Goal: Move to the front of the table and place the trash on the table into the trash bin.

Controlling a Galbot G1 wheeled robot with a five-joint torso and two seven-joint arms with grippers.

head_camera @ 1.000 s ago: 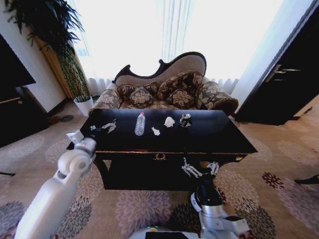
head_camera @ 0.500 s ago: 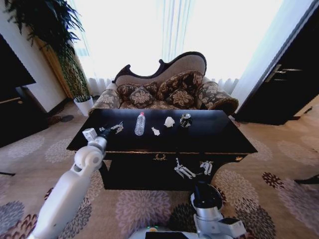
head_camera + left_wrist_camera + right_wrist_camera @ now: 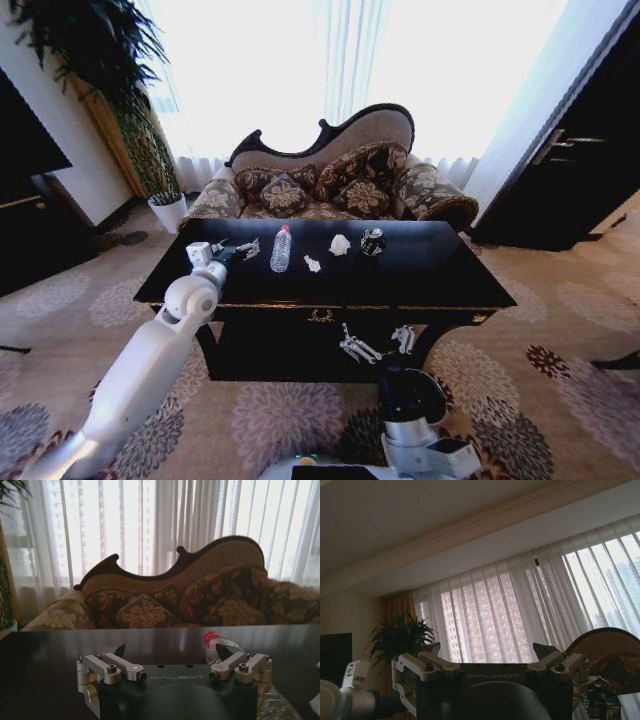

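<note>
Black and glossy, the table [image 3: 440, 285] carries four pieces of trash along its far edge in the head view: one clear bottle [image 3: 281, 249] with a red cap, two white paper wads [image 3: 340, 244] and [image 3: 313, 264], and one small dark item [image 3: 372, 241]. The bottle lies with its long axis running from near edge to far edge, cap toward the sofa [image 3: 330, 175]. The left gripper [image 3: 234, 249] hovers over the tabletop's far left part, just beside the bottle on its left, fingers spread. That arm is plainly the nearer one. The right gripper [image 3: 375, 345] hangs before the table's front edge, above the tabletop level, fingers spread, well apart from the trash. I can't make out the bin here.

From the left wrist, the jaws stand wide apart, and the bottle [image 3: 220, 647] sits just beyond the left gripper [image 3: 172, 653], off toward one fingertip rather than centred between them. A sideways shift looks needed before closing.

From the right wrist, the right gripper [image 3: 487, 652] points up at the curtains [image 3: 520, 615], open and holding nothing.
</note>
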